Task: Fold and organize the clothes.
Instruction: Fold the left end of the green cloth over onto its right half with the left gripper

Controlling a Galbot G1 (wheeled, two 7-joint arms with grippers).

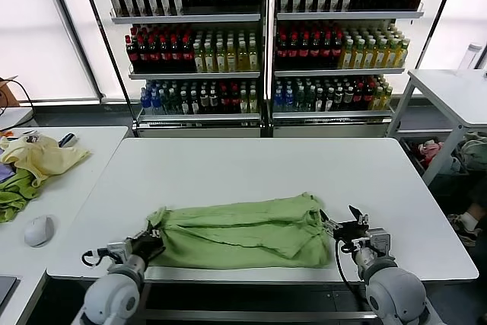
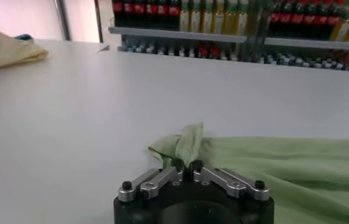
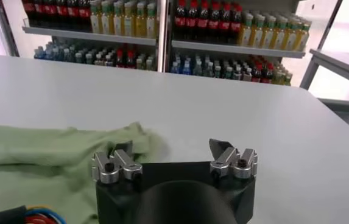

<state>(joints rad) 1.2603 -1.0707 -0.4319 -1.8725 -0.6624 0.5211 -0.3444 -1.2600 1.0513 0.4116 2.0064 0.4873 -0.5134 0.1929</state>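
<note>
The left gripper [image 1: 154,238] is clenched on the polo shirt's [image 1: 243,232] nine o'clock edge. The right gripper [image 1: 344,226], jaws released, sits at its three o'clock edge (bare table [image 1: 251,169] toward twelve).

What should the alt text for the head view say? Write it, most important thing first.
A light green polo shirt lies bunched on a white table, the left gripper shut on its left end and the right gripper open at its right end. Bottle-stocked shelves stand behind.

green polo shirt [image 1: 243,232], white table [image 1: 251,169], two claws
</note>
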